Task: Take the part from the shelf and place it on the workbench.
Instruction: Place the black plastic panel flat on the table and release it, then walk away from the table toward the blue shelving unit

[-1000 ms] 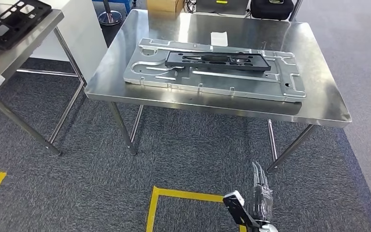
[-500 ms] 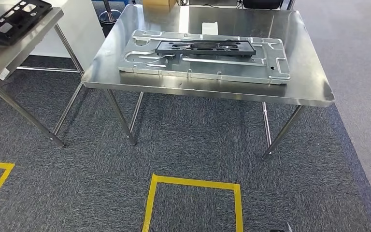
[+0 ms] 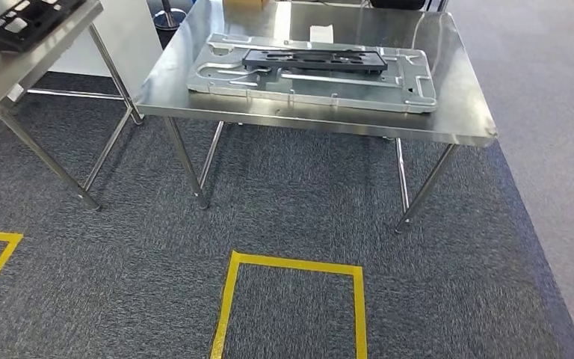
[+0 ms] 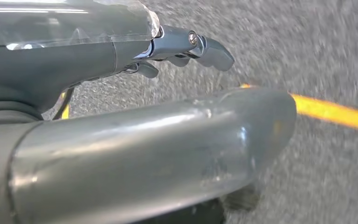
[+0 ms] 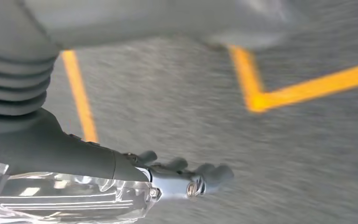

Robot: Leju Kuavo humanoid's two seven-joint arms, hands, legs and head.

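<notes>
the black part (image 3: 314, 60) lies flat on a large metal plate (image 3: 389, 93) on the steel bench (image 3: 448, 127) — a second black part (image 3: 26, 19) sits on the neighbouring shelf (image 3: 15, 71). the left hand (image 4: 121, 70) and right hand (image 5: 135, 177) hang over grey carpet (image 3: 119, 284) with yellow tape (image 3: 291, 263) — both empty, fingers loosely extended.

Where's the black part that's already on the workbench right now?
In the head view, the black part lies flat on top of the large silver metal panel, toward its far edge, in the middle of the steel workbench ahead.
</notes>
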